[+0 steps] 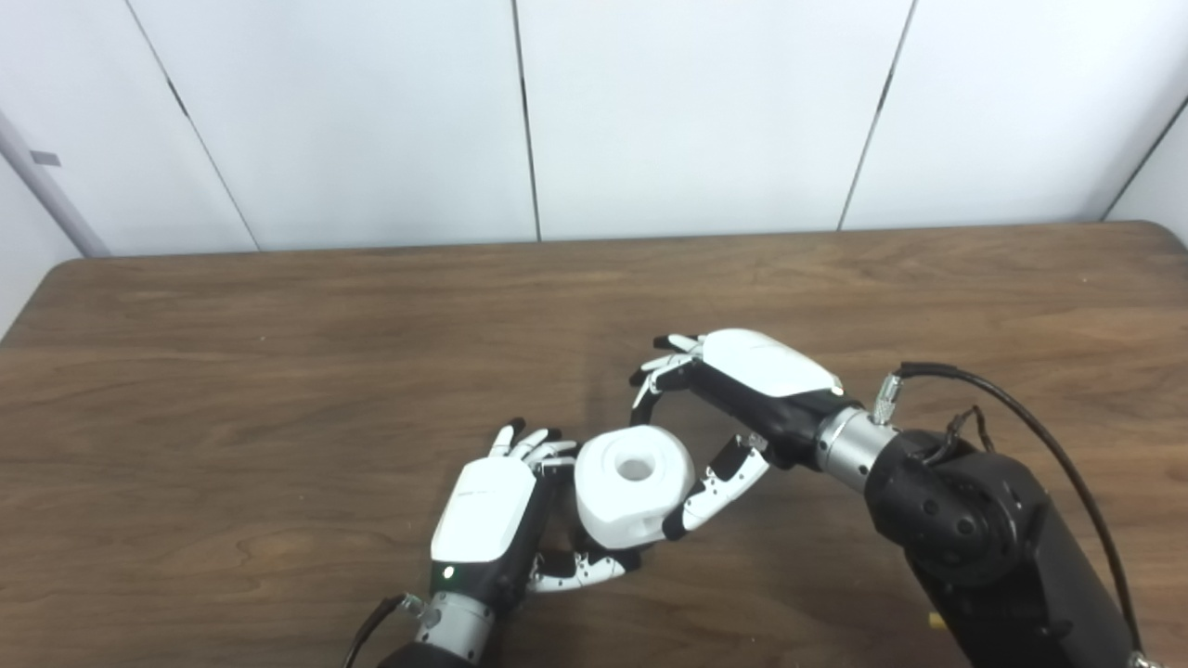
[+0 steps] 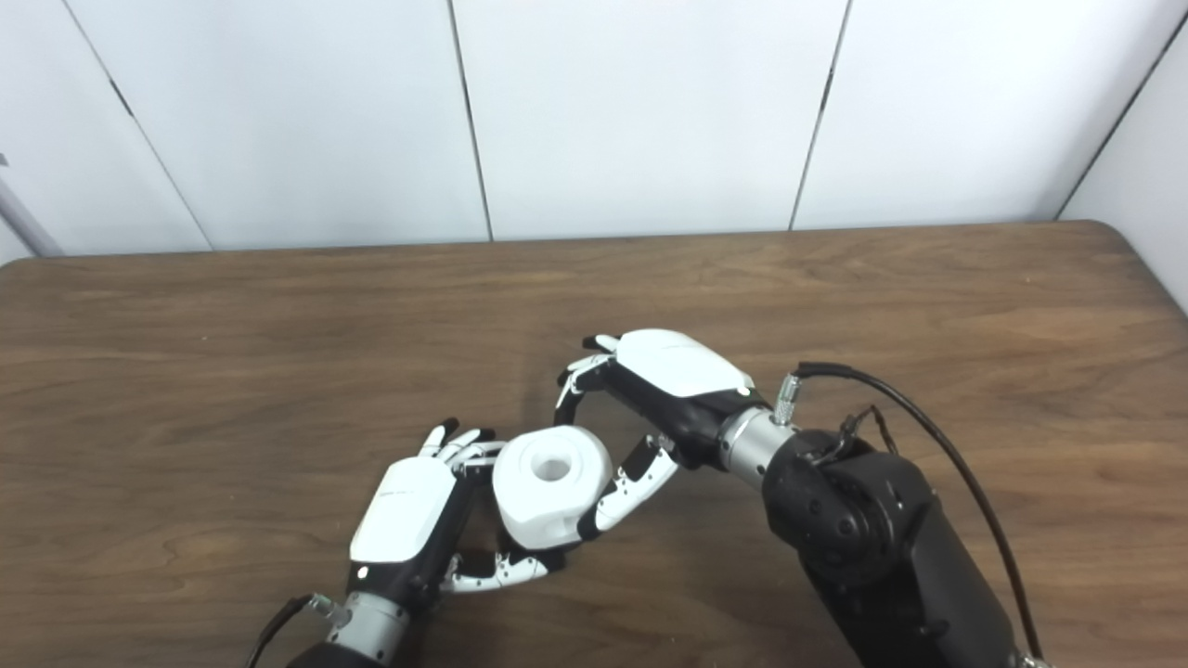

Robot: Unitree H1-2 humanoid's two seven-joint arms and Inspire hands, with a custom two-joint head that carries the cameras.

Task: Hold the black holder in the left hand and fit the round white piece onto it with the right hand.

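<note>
The round white plastic piece (image 1: 634, 496), a thick puck with a hole through its middle, sits low over the near-middle of the brown wooden table (image 1: 278, 353), well back from its far edge, between the two hands. It looks rigid, smooth and fairly light, so it should not deform under pressure but could slip or twist on its glossy curved wall; the safest hold is probably across that wall on opposite sides, leaving the central hole free for seating. The black holder is hidden under or behind the piece, so whether the two are already mated cannot be told. The left hand (image 1: 497, 524) stands upright at the piece's left side, its fingers (image 1: 529, 443) curled round the back and its thumb underneath in front, apparently closed on whatever carries the piece. The right hand (image 1: 733, 408) reaches in from the right, palm down, wrist raised; its thumb touches the piece's right wall while its fingers (image 1: 659, 371) arch apart above and behind, spread and not gripping.
</note>
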